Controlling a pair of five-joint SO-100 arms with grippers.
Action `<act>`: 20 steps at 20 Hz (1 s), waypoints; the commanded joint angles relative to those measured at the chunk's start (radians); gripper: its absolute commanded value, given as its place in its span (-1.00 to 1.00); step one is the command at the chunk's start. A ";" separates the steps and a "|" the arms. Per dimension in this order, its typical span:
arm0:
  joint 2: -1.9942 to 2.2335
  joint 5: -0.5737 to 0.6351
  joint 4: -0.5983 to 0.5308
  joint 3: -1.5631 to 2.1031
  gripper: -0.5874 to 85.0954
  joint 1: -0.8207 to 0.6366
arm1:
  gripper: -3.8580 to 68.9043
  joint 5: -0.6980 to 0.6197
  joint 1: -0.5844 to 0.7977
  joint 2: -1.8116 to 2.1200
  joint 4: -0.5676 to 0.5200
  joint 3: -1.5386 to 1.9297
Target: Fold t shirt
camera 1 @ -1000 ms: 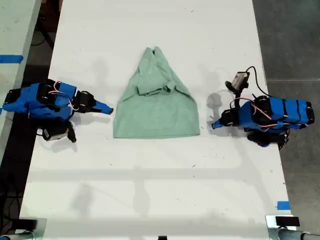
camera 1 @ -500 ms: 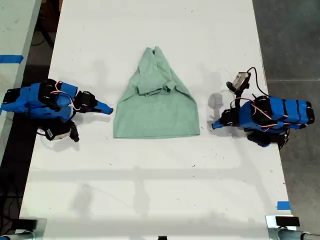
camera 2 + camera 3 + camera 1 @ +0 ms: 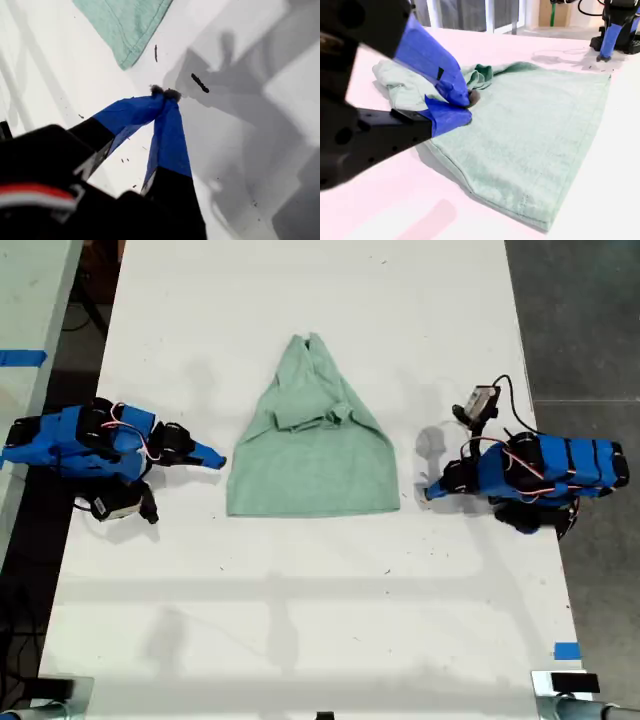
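The pale mint-green t shirt point(image 3: 315, 450) lies flat on the white table point(image 3: 300, 620), narrowed and bunched at its far end, with a straight hem toward the near end. My first gripper point(image 3: 427, 490) is shut and empty, resting just off the hem corner at the exterior view's right. Its wrist view shows the taped tips point(image 3: 164, 92) together near that shirt corner point(image 3: 125, 25). My second gripper point(image 3: 218, 458) is shut and empty beside the shirt's edge at the exterior view's left. Its wrist view looks past the shut tips point(image 3: 465, 102) across the shirt point(image 3: 535, 135) to my first gripper point(image 3: 607, 42).
A small wrist camera on a black cable point(image 3: 480, 400) sticks up above the first arm. Blue tape point(image 3: 566, 650) marks the table edge at the exterior view's lower right. Another table point(image 3: 30, 300) stands past a dark gap at the exterior view's left.
The second arm's body has shifted slightly at the exterior view's left. Both gripper tips and the shirt stay where they were.
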 commanded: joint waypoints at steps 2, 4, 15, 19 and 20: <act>0.008 -0.034 0.011 0.011 -0.99 0.003 | -0.93 0.025 -0.005 0.011 0.005 0.028; 0.008 -0.034 0.012 0.011 -0.99 -0.002 | -0.93 0.021 -0.006 0.011 0.005 0.028; 0.008 -0.034 0.014 0.011 -0.99 -0.003 | -0.93 0.018 -0.003 0.011 0.005 0.028; 0.008 -0.035 0.014 0.011 -0.99 -0.003 | -0.93 0.020 -0.005 0.011 0.005 0.028; 0.008 -0.035 0.014 0.011 -0.99 -0.002 | -0.93 0.020 -0.005 0.011 0.005 0.028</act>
